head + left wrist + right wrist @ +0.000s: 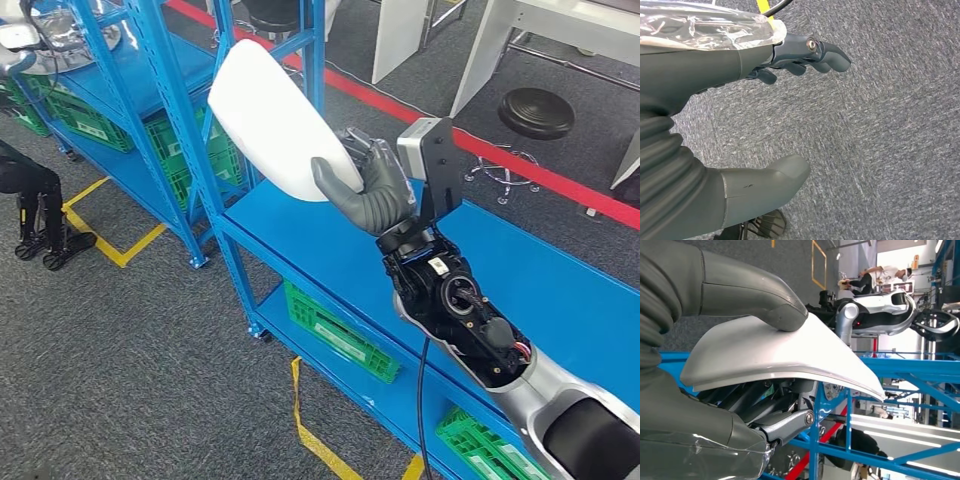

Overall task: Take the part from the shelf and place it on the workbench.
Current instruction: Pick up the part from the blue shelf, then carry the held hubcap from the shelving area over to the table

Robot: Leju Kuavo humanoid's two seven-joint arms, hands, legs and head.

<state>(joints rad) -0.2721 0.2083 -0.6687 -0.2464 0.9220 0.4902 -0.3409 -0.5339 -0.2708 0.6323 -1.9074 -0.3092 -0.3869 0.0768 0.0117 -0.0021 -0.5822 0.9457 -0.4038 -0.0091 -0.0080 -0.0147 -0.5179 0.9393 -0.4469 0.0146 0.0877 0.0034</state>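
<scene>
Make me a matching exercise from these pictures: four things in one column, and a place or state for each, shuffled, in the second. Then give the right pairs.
Column one:
1. white part
2. left hand
3. green crate
4. black stool

Column two:
A. on the low blue shelf, under the top board
B. held up in the right hand, thumb pressed on its face
C. on the grey floor beyond the red line
D. holding nothing, fingers apart, above grey carpet

Pairs: 1-B, 2-D, 3-A, 4-C
</scene>
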